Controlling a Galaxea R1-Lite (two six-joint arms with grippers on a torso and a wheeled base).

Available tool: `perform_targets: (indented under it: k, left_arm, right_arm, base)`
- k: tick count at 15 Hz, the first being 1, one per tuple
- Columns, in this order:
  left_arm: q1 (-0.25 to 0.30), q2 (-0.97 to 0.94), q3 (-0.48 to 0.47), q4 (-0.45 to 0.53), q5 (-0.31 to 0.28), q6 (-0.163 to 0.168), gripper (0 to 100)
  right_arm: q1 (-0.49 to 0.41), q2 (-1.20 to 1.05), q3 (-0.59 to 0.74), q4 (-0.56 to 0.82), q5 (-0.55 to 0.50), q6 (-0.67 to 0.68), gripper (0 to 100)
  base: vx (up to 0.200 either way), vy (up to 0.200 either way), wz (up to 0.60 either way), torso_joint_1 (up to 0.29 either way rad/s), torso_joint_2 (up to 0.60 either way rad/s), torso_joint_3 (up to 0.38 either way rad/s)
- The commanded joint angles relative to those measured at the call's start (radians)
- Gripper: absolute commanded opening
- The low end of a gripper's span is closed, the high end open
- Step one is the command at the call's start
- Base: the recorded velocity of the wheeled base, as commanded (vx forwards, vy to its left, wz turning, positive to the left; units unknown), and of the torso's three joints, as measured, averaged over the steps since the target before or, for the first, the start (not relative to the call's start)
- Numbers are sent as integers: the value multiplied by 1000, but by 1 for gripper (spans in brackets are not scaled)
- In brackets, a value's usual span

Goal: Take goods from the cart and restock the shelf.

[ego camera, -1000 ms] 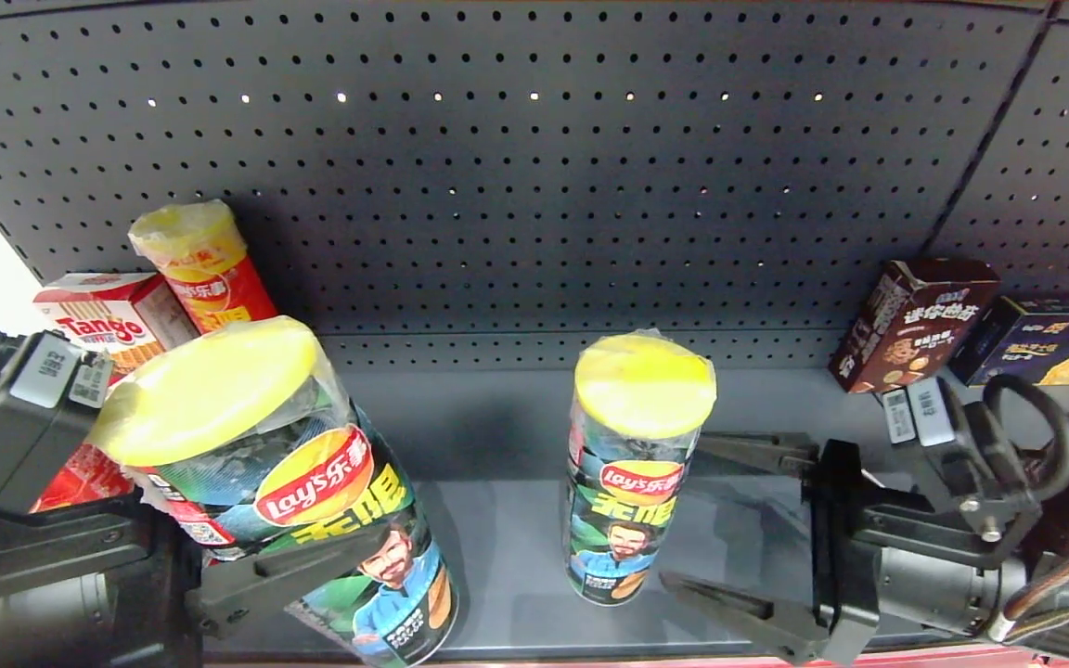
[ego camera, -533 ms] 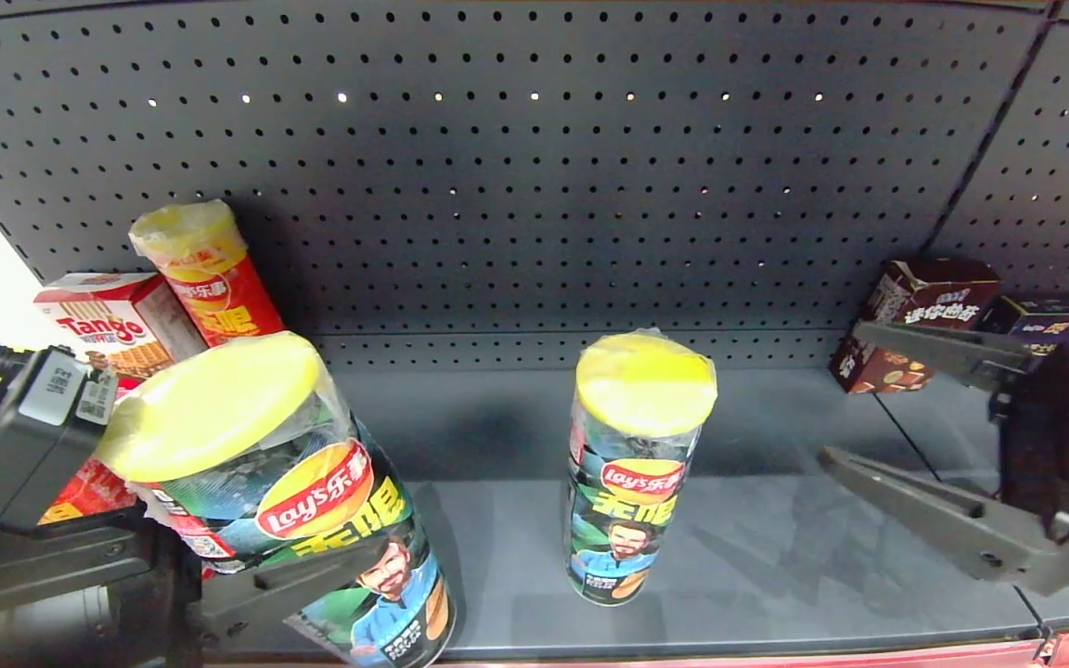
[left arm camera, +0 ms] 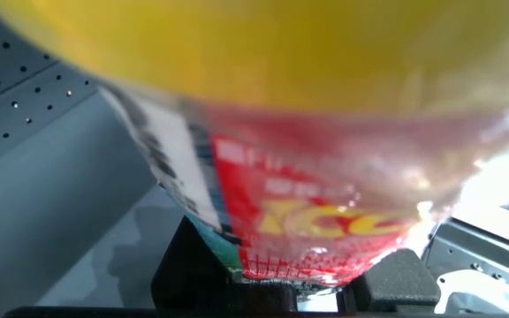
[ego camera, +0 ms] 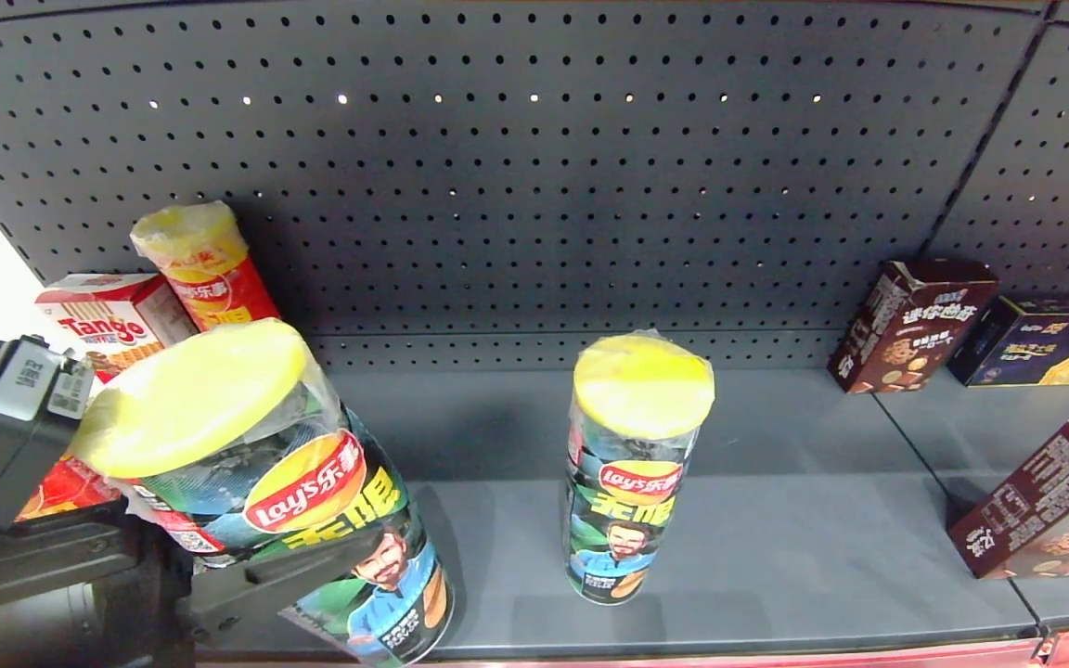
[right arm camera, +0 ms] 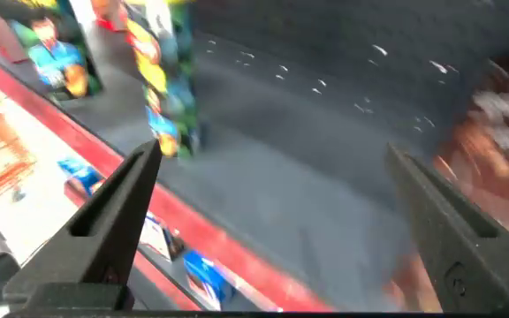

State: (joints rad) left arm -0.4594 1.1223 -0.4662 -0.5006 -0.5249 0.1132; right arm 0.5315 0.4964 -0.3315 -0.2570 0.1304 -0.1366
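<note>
Left jaws clamp a cylindrical, film-wrapped chip can (ego camera: 312, 501); right jaws gape empty.

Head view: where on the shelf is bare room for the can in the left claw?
Widest bare patch: between the standing can and the front brown box. A narrower gap lies between the held can and the standing one. Crowded: left back corner, red can and wafer box.

Shop: pegboard-backed shelf (ego camera: 776, 538), chip cans (ego camera: 641, 464), snack boxes (ego camera: 910, 323).
</note>
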Motion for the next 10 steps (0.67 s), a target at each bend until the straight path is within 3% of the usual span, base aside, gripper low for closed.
perform_targets:
  k: [1, 6, 10]
  left_arm:
    - [-2, -4, 0, -1, 0, 0, 0]
    - [-2, -35, 11, 1, 2, 0, 0]
    - [-2, -42, 11, 2, 0, 0, 0]
  right_arm:
    - [-4, -341, 154, 120, -98, 20, 100]
    - [41, -496, 284, 305, -164, 29, 100]
    - [65, -496, 281, 303, -161, 25, 100]
  base:
    - [0, 0, 0, 0, 0, 0]
    - [0, 0, 0, 0, 0, 0]
    - [0, 0, 0, 0, 0, 0]
